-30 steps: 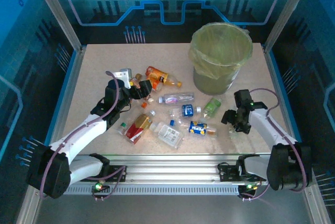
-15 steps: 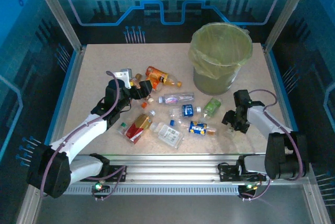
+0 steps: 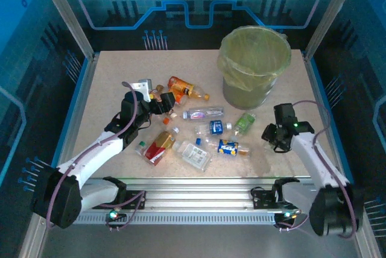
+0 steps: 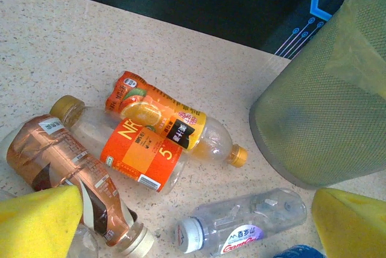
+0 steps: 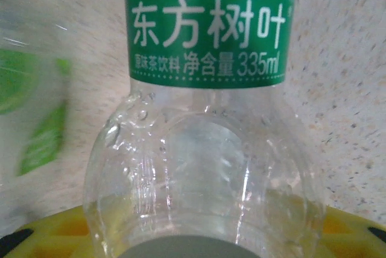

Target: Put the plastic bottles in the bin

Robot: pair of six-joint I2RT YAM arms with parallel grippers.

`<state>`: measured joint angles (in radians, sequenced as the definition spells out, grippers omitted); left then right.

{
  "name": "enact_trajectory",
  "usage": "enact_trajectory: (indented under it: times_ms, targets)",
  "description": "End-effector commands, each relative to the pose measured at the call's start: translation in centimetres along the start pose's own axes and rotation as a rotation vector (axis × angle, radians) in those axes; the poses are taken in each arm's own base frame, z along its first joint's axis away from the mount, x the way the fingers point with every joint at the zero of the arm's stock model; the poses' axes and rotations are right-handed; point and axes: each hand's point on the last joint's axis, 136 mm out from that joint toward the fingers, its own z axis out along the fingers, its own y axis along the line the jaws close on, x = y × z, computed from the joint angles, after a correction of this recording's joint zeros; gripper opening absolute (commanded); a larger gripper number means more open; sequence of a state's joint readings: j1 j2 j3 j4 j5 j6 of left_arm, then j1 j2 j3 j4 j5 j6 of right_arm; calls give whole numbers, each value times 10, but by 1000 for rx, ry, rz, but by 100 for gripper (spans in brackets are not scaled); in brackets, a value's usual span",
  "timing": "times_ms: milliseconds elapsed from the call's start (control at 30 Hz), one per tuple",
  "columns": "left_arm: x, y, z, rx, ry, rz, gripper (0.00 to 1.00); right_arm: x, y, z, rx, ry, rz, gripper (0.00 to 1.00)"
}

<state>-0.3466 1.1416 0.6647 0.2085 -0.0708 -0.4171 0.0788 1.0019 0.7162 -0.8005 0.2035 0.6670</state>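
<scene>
Speckled tabletop [image 3: 114,83] bears the plastic bottles [image 3: 202,113], the bin [image 3: 250,92] standing beyond both sets of jaws. Left gripper [image 3: 164,102] jaws are spread over orange bottles [image 4: 175,125]. A green-banded bottle [image 5: 205,149] lies between the right gripper [image 3: 268,136] jaws; slick, it may squirt free. Whether they pinch it is hidden.

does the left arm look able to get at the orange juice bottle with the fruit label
Probably yes: the left gripper is open and close by, and the orange juice bottle lies uncovered with nothing between them.
</scene>
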Motion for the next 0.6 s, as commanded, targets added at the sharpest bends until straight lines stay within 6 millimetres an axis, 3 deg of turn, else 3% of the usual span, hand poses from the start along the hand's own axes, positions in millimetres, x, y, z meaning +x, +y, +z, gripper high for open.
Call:
enact_trajectory:
  times_ms: [0,233,400,567]
  targets:
    - [-16,-4,-7,20,-59,-2,99,-22,8,-50,-38,-140,-1,32]
    - [-18,-4,-5,26,-66,-15,99,-74,54,-152,-197,-426,-114,28]
    - [-16,-6,-5,41,-58,-30,99,-118,107,-200,-233,-580,-262,28]
    - [-18,-7,-10,48,-64,-55,99,-169,162,-235,-235,-707,-385,28]
